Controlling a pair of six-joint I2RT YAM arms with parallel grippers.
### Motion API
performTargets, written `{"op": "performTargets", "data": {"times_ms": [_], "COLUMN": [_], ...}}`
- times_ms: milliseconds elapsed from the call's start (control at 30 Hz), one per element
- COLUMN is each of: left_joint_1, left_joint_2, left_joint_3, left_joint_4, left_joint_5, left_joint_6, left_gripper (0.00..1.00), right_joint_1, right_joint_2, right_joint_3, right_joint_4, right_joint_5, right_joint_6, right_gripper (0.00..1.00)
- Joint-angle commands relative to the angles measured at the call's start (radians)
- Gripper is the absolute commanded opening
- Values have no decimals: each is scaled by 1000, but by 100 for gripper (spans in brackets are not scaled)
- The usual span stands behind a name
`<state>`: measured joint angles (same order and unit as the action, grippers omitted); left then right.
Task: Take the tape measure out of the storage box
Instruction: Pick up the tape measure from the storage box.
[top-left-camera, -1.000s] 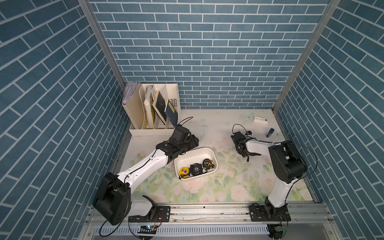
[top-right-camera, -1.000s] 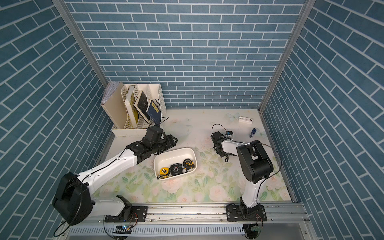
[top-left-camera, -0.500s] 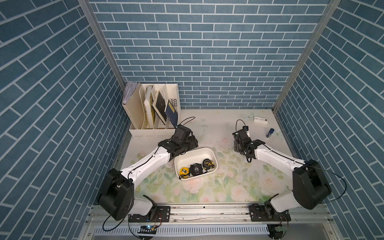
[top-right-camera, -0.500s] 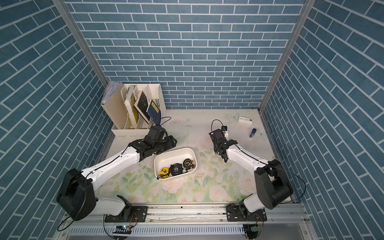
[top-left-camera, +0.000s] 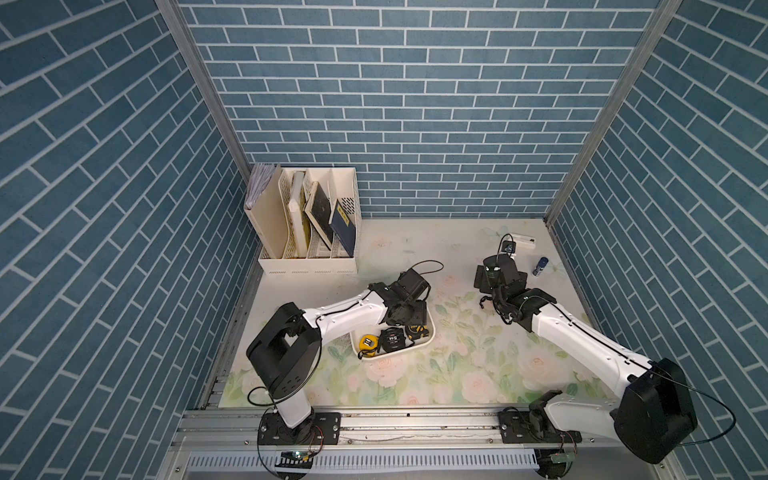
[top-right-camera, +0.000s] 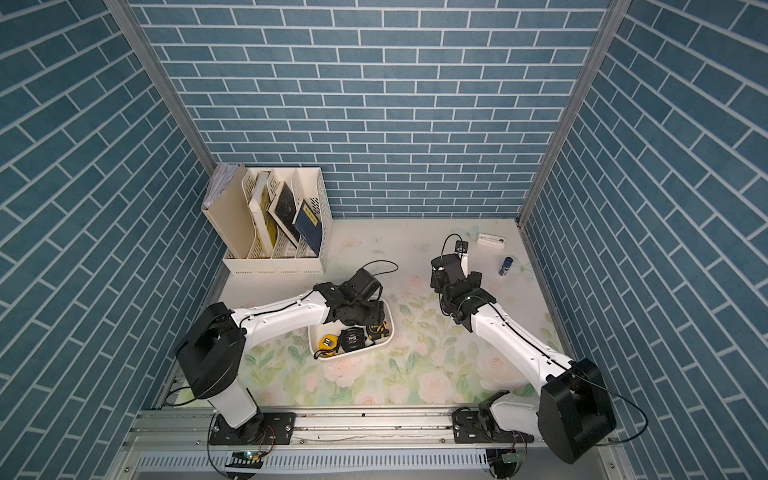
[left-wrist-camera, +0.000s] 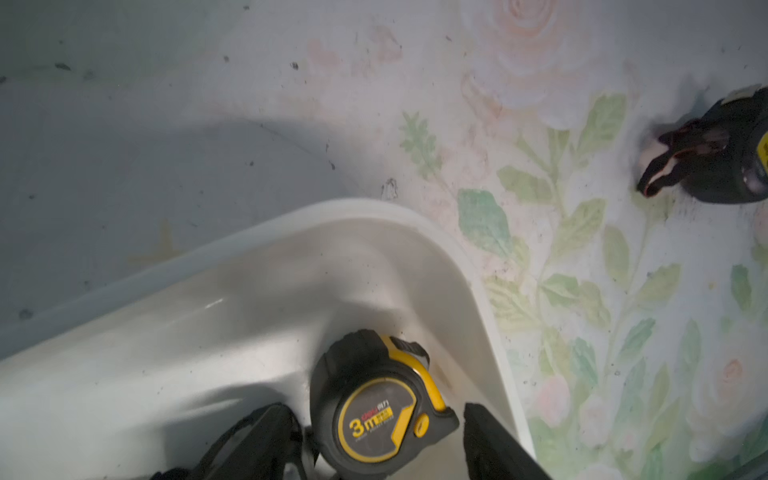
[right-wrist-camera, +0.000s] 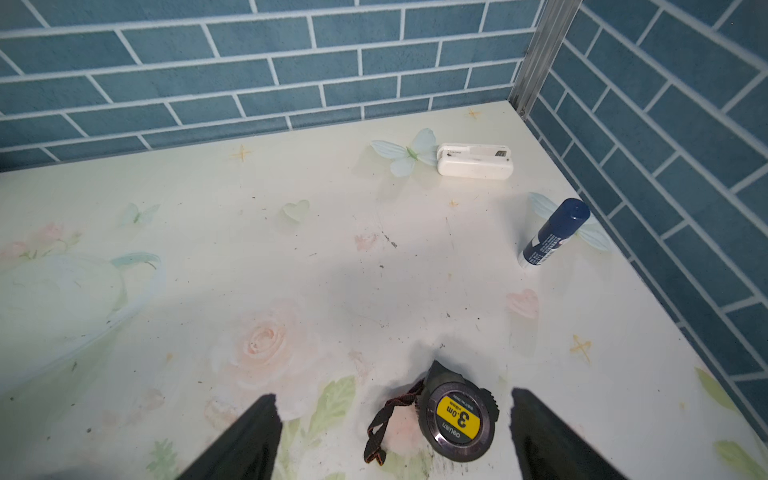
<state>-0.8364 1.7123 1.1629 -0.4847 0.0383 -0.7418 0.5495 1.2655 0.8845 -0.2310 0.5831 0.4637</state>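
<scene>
The white storage box sits left of the mat's middle and holds three tape measures: a yellow one, a black one and a black-and-yellow one. My left gripper is above the box's far right corner. It is open, its fingers over the black-and-yellow tape measure. My right gripper stands open over a round tape measure with a yellow label lying on the mat, touching neither finger.
A cream file rack with books stands at the back left. A small white case and a blue glue stick lie near the back right corner. Tiled walls close three sides.
My left gripper has moved right and back toward me, from the box's far rim to above its right end, and its jaws have parted slightly. The right arm's elbow has swung out right; its gripper barely shifted.
</scene>
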Motion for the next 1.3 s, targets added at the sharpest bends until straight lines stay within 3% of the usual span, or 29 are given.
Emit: {"op": "performTargets", "data": {"times_ms": [0,300,667,1267], "left_joint_1": [5,-21,-50,-77], "left_joint_2": [-13,34,23,53], "left_joint_3": [-6,14,-11,-48], "left_joint_4": [-62,-78,-78,-47], "left_joint_5": [-21,-11,19,-147], "left_joint_6": [21,69,170,354], "left_gripper": [71,74,89,93], "right_joint_1": [-2,-2,-4,-4], "right_joint_2": [9,21,56,75], "right_joint_3": [15,13,19,16], "right_joint_4": [7,8,7,28], "right_joint_5": [31,39,46,41], "right_joint_6": [-18,-18,-20,-16], "right_gripper": [89,89,90,90]}}
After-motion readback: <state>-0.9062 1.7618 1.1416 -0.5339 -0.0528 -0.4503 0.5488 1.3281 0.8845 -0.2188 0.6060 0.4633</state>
